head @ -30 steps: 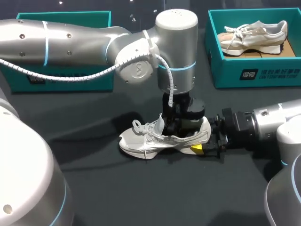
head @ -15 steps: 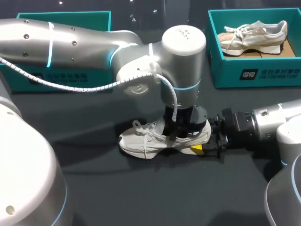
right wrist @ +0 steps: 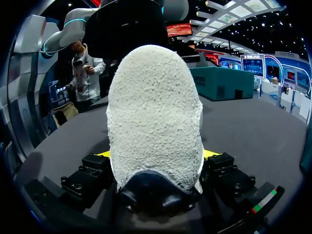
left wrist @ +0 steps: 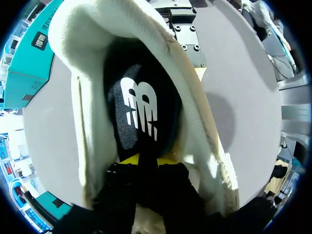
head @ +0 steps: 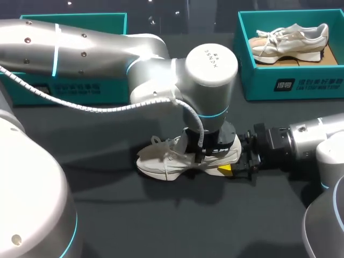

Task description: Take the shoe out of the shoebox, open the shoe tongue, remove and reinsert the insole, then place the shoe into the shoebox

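So, the shoe (head: 164, 161) is out and standing upright on the dark surface (head: 161, 215), well apart from the left shoebox (head: 70, 86) and the right shoebox (head: 290, 80), which carries a second shoe (head: 290, 36). That first step looks done, and the mouth of the shoe is spread wide. We are in the insole stage: the dark insole (left wrist: 141, 107) lies in the heel end of the shoe, though whether it is coming out or going back in I cannot say. Boxing the shoe is yet to come. The left gripper (left wrist: 148, 158) is plunged into the opening, its fingers (left wrist: 127, 159) nearly together, with a thin dark strip of insole seemingly pinched between the yellow tips. The right gripper (head: 232, 167) comes in low from the side, fingers (right wrist: 90, 173) spread about as wide as the heel and pressing it from both sides, bracing the shoe.
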### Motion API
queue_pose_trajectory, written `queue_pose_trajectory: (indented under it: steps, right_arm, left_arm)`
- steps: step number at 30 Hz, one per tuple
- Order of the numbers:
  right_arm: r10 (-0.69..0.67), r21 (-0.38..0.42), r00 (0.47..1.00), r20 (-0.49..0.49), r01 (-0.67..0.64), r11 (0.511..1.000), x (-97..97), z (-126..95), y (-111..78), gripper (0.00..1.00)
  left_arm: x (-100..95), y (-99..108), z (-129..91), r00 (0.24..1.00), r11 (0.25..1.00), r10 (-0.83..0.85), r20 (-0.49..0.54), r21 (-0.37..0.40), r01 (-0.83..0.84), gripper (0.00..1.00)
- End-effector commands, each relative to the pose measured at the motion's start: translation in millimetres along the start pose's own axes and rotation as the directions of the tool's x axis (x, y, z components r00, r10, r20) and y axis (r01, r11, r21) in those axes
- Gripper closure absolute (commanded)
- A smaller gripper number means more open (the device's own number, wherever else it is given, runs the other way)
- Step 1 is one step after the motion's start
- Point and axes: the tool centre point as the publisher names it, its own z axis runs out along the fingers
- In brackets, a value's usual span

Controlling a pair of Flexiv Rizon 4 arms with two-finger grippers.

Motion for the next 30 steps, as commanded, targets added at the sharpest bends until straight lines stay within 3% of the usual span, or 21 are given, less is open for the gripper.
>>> queue_pose_trajectory:
  steps: [1,16,30]
  right_arm:
    - [0.0,0.004,1.0,0.001,0.0,1.0,2.7,0,1.5,1.0]
    - [0.0,0.004,1.0,0.001,0.0,1.0,2.7,0,1.5,1.0]
    - [0.0,0.004,1.0,0.001,0.0,1.0,2.7,0,1.5,1.0]
  left_arm:
    - [-8.7,12,13,0.999,0.998,-0.012,-0.032,0.063,0.014,1.0]
    - [-0.3,18,-43,0.973,0.948,-0.042,-0.229,0.297,0.111,1.0]
    - [-2.9,22,-64,0.945,0.901,-0.056,-0.323,0.392,0.187,1.0]
